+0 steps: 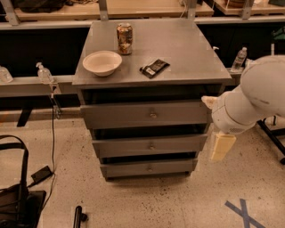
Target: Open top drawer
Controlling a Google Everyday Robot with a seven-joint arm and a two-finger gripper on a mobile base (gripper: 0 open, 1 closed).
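Top drawer (116,115) sticking out a bit, claw (221,146) just off its right end, lower down, not touching, open/closed can't tell tbh

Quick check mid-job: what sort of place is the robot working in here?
Probably a robotics lab or workshop: long workbenches run behind the drawer cabinet, a blue tape cross marks the floor, and a cable trails at left. The gripper hangs right of the cabinet.
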